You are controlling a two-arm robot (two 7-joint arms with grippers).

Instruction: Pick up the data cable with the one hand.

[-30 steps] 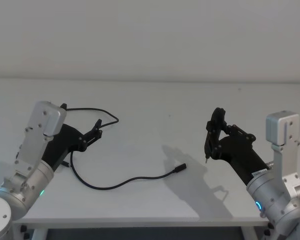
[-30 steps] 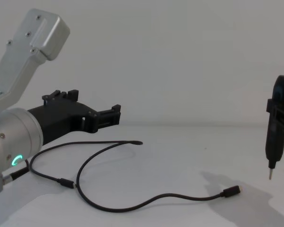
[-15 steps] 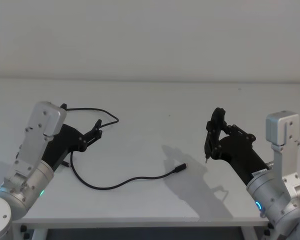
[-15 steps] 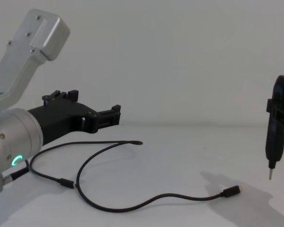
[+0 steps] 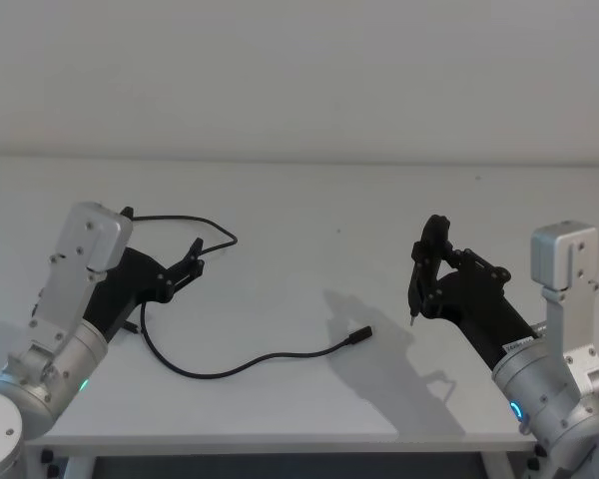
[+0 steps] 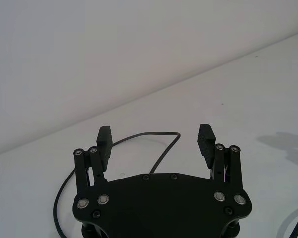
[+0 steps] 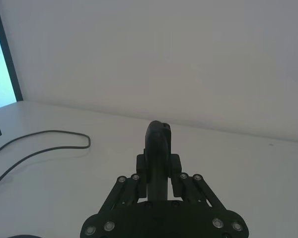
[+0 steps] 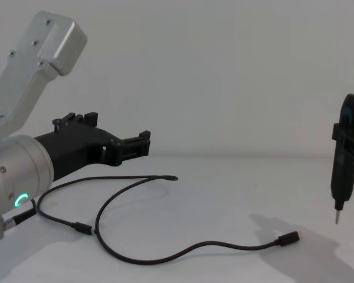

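Left gripper (image 5: 195, 257) hovers low over left side of bench (image 5: 309, 220), fingers spread wide, holding nothing, not touching data cable (image 5: 208, 375). Cable lies loose on bench: far loop under gripper, long curve toward centre, plug (image 5: 358, 337) near middle. Right gripper (image 5: 426, 274) raised at right, well apart, fingers clamped on slim black tool (image 5: 416, 289), tip down, off bench.

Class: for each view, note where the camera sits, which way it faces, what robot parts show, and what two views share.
Head: high, looking down on the table; left gripper, right gripper.
Chest: low, looking across; left gripper, slim tool.
Left wrist: behind the open left gripper.
Right wrist: behind the right gripper clamping that tool.
Head and chest share the data cable.
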